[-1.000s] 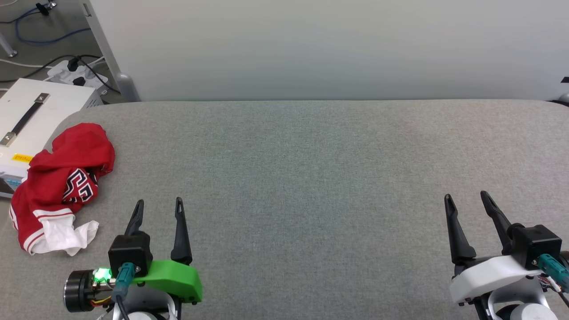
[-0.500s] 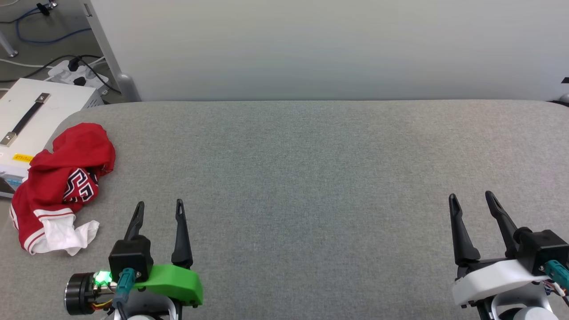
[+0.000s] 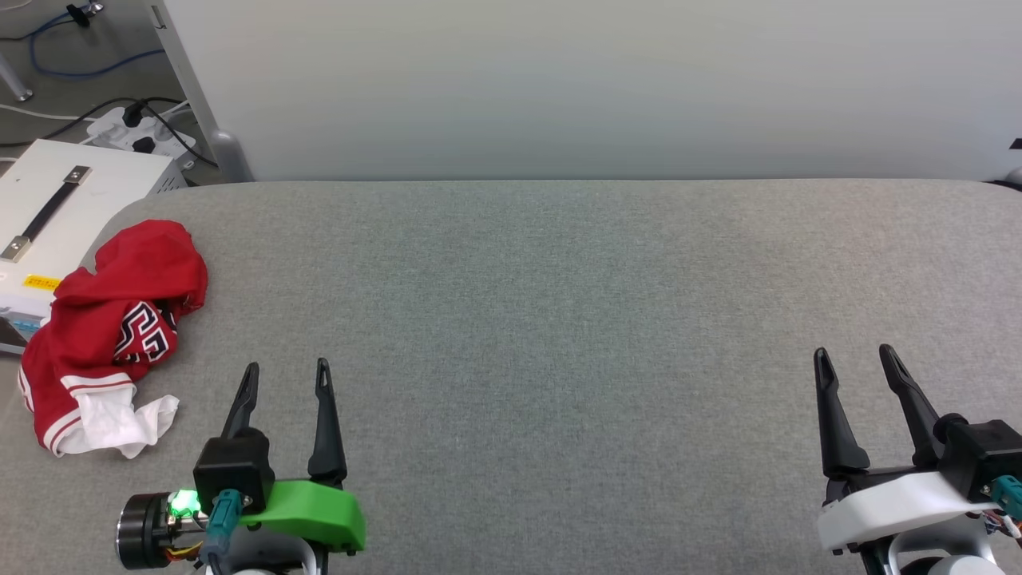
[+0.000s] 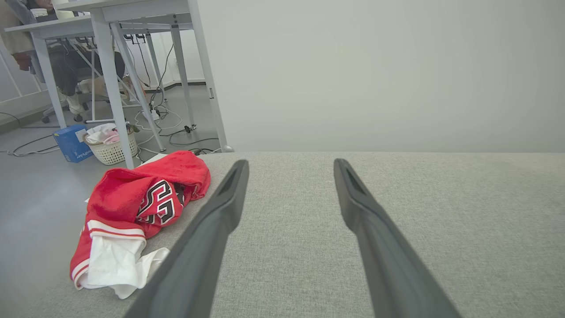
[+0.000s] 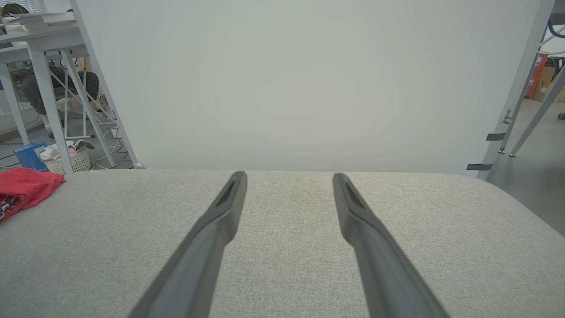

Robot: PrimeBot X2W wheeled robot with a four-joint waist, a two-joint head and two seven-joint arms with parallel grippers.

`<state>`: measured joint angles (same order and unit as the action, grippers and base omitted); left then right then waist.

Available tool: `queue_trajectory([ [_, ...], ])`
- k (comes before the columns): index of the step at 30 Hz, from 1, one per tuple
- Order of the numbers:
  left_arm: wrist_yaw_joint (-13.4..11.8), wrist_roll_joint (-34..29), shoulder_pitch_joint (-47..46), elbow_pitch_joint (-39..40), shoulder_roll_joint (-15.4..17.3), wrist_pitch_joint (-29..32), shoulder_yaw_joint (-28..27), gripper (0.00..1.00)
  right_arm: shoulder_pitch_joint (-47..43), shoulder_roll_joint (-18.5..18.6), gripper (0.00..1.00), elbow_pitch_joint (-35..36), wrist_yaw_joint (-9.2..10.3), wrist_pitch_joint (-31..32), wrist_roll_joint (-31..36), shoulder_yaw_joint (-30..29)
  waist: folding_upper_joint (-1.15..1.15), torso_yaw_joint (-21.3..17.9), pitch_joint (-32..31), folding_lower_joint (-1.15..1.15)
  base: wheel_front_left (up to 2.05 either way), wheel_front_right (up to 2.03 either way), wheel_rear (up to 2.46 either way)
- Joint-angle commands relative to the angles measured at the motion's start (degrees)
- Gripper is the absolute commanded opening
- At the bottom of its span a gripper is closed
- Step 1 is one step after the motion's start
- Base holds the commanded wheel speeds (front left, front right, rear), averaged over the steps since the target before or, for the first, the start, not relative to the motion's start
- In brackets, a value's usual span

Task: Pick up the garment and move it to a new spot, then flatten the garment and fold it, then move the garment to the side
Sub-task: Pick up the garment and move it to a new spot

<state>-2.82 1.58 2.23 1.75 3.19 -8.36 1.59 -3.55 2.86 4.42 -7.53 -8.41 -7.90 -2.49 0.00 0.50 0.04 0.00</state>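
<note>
Grey fabric-topped bench [image 3: 575, 303] spans the scene, mostly bare. A pale partition panel [image 3: 575, 80] stands along its far edge.

The garment [image 3: 104, 335] is a red jersey T-shirt, crumpled in a heap at the bench's left edge. Black white-outlined lettering shows mid-heap. A white sleeve with red-white striped trim spills toward the near side. It is not spread or folded, and nothing is touching it. Same heap in the left wrist view [image 4: 137, 207], left of the fingers.

White case with a black handle [image 3: 48, 216] sits off the bench, just beyond the garment on the left.

Left gripper [image 3: 287, 366] is near-left, to the right of the garment and clear of it, jaws wide apart and holding nothing. Right gripper [image 3: 853, 352] is near-right, well away from the garment, jaws also wide and holding nothing.

White laundry basket [image 4: 112, 148] and power strip [image 3: 136, 132] are on the floor, far left.

Progress: looks like nothing is done. The pick-up has not begun, so moving, flattening, folding and setting aside are all left. The left gripper is the closer one for the first grab.
</note>
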Motion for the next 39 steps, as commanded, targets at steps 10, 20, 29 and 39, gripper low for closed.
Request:
queue_trajectory([
  [10, 0.1, 0.5, 1.0, -0.1, -0.2, -1.7, 0.3, 1.00, -1.5, 0.0, 1.00, 0.2, 0.03, -1.8, -1.2, -0.3, 0.00, 0.1, 0.2, 0.00, 0.00, 0.00, 0.00],
  [20, -0.4, 0.3, 1.3, -0.6, -0.2, -2.9, 0.4, 1.00, -2.2, 0.0, 1.00, 0.1, 0.03, -2.9, -1.6, -0.3, 0.00, 0.5, 0.3, 0.00, 0.00, 0.00, 0.00],
  [29, -1.2, 0.3, 1.3, -0.8, -0.3, -4.0, 0.5, 1.00, -2.5, 0.0, 1.00, 0.4, 0.04, -4.0, -1.5, 0.1, 0.00, 1.1, 0.5, 0.00, 0.00, 0.00, 0.00],
  [39, -1.9, 0.3, 1.1, -1.1, -0.3, -5.2, -0.1, 1.00, -3.0, 0.0, 1.00, 1.1, 0.04, -5.2, -0.7, 0.9, 0.00, 5.5, 1.0, 0.00, 0.00, 0.00, 0.00],
])
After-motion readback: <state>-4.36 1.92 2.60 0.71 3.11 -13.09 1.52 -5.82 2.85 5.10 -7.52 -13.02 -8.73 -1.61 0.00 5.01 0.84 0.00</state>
